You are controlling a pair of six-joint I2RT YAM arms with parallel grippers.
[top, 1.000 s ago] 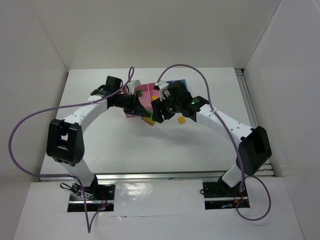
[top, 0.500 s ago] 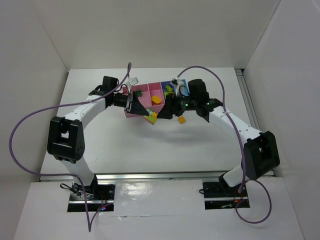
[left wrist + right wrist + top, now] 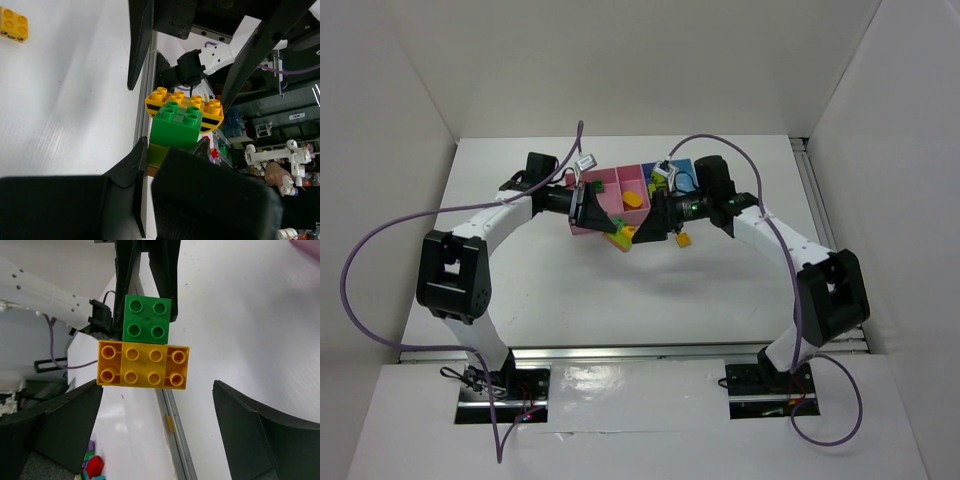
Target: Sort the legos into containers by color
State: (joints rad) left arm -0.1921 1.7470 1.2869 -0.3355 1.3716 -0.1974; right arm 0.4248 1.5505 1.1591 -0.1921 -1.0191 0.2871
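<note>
Containers (image 3: 605, 190), joined pink bins with one blue bin at the right end, stand on the white table (image 3: 570, 290). At their near edge the left gripper (image 3: 610, 227) pinches a stack (image 3: 620, 236) of three legos: one dark green brick (image 3: 176, 122) with four studs, one yellow eight-stud brick (image 3: 143, 365) and one lime brick (image 3: 159, 155). The right gripper (image 3: 638, 230) faces the stack, fingers spread wide and clear of it. One loose yellow brick (image 3: 684, 239) lies nearby on the table.

Robotics lab test cell: white surface (image 3: 520, 280) boxed by white panels (image 3: 620, 60), left arm (image 3: 485, 222) and right arm (image 3: 780, 240) bolted to aluminium rail (image 3: 640, 350), cluttered equipment (image 3: 295, 120) beyond.
</note>
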